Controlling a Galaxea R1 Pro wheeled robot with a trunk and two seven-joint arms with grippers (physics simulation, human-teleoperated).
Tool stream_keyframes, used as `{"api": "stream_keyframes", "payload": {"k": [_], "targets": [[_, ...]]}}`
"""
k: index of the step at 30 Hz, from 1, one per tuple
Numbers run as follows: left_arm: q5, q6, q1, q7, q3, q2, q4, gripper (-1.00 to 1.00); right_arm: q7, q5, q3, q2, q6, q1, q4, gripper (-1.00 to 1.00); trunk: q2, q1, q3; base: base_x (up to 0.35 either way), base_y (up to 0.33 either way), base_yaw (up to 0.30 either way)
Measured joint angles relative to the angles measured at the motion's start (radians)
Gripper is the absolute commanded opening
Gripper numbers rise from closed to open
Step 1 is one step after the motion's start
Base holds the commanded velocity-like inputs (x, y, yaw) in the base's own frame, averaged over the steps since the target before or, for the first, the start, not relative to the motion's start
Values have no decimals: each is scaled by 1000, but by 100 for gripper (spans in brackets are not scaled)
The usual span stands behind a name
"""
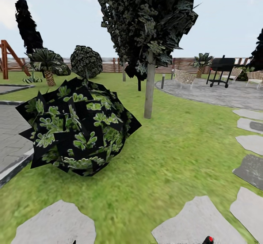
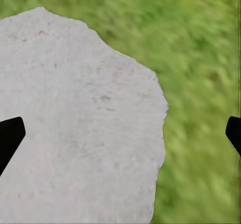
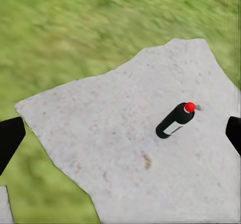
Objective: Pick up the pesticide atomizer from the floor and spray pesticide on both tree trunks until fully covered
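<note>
We were parked on the floor (image 1: 171,152) of the garden, which was mostly blurry green grass running back to a brown slat fence (image 1: 109,65). The biggest thing up close was a round dark bush (image 1: 78,125) with green leaf patches, sitting on the grass just ahead and to our left. Behind it stood one of the trees (image 1: 148,25), dark leafy crown up top, and its tree trunk (image 1: 149,90) was a bare grey-tan column, straight up out of the lawn. Far back we could make out a short palm (image 1: 45,63), another round bush (image 1: 86,61), and over on the right a paved patio (image 1: 215,90) with a black grill (image 1: 221,70) and wicker chairs (image 1: 184,77).

Grey stepping stones (image 1: 252,141) curved along the right side, and two more lay near our base. On the nearer right one sat the pesticide atomizer (image 3: 175,119), a black bottle with a red cap and a pale label. In the head view just its red cap (image 1: 209,240) peeked over the bottom edge.

The right gripper (image 3: 120,138) hung above that stone with its fingers spread wide, nothing between them, atomizer well clear of both tips. The left gripper (image 2: 120,136) hovered over the other stone (image 2: 75,123), fingers also wide apart and holding nothing.
</note>
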Motion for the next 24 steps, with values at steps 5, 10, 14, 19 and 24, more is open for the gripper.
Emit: {"api": "stream_keyframes", "payload": {"k": [5, 10, 14, 19, 24], "targets": [[0, 0, 0, 0, 0, 0, 0, 100, 0, 0, 0, 0, 0, 0, 0, 100, 0, 0, 0, 0, 0, -265], [3, 0, 0, 0, 0, 0, 0, 100, 0, 0, 0, 0, 0, 0, 1, 100, 0, 0, 0, 0, 169, -265], [3, 0, 0, 0, 0, 0, 0, 100, -1, 0, 0, 0, 0, 0, 2, 100, 0, 0, 0, 0, 280, -265], [3, 0, 0, 0, 0, 0, 0, 100, 0, 0, 0, 0, 0, 0, 2, 100, 0, 0, 0, 50, 301, -265], [3, 0, 0, 0, 0, 0, 0, 100, 0, 0, 0, 0, 0, 0, 2, 100, 0, 0, 0, 104, 297, -265]]}}
